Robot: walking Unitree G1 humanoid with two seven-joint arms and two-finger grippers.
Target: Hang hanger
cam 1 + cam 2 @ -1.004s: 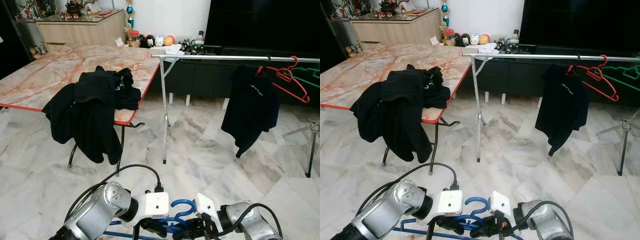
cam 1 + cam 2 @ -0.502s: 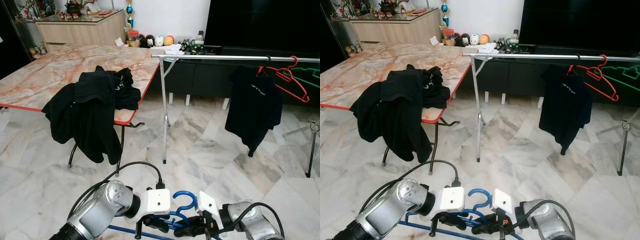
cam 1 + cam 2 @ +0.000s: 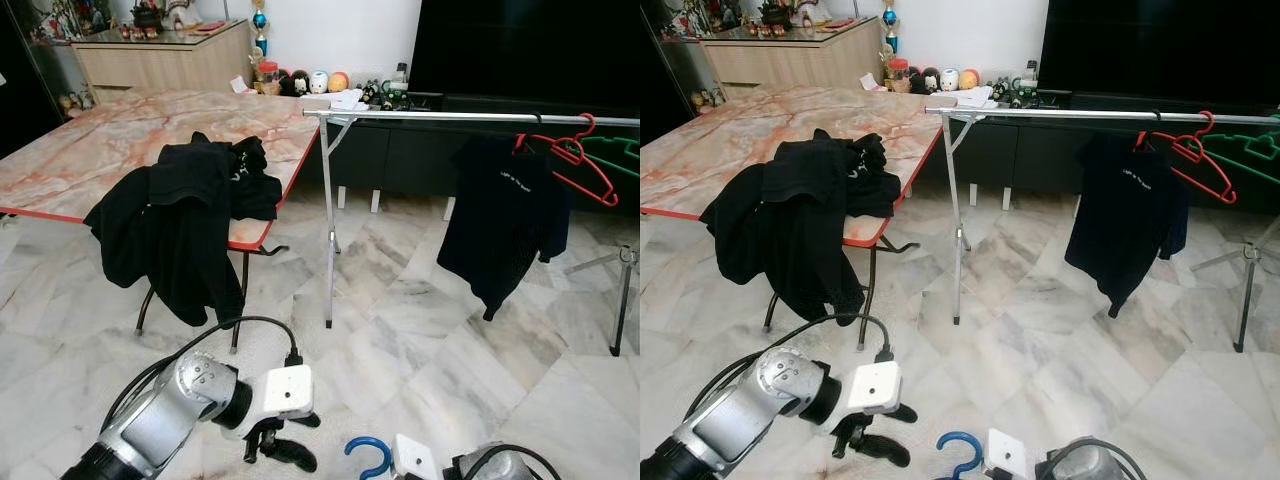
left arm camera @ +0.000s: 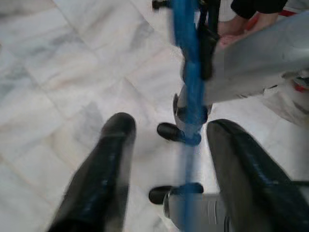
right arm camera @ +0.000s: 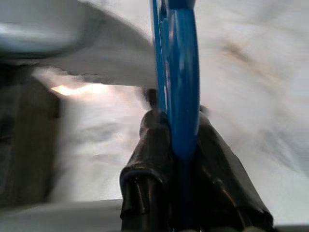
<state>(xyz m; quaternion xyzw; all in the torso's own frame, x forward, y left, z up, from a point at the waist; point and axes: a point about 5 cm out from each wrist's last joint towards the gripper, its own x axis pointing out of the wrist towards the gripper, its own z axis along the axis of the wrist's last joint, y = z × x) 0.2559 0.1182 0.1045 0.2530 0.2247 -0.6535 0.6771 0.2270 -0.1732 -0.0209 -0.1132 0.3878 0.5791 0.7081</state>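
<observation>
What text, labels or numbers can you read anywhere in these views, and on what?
None can be read.
Black shirt hanging on the rail: a short line of white print on the chest, too small to read.
Black clothes on the table: a white mark, too small to read.
Blue hanger in the right gripper: no print visible.

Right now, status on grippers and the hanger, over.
Right gripper shut on blue hanger, low by the floor. Left gripper open, beside the hanger. Rail ahead: black shirt and red hanger on its right end, left stretch bare.
</observation>
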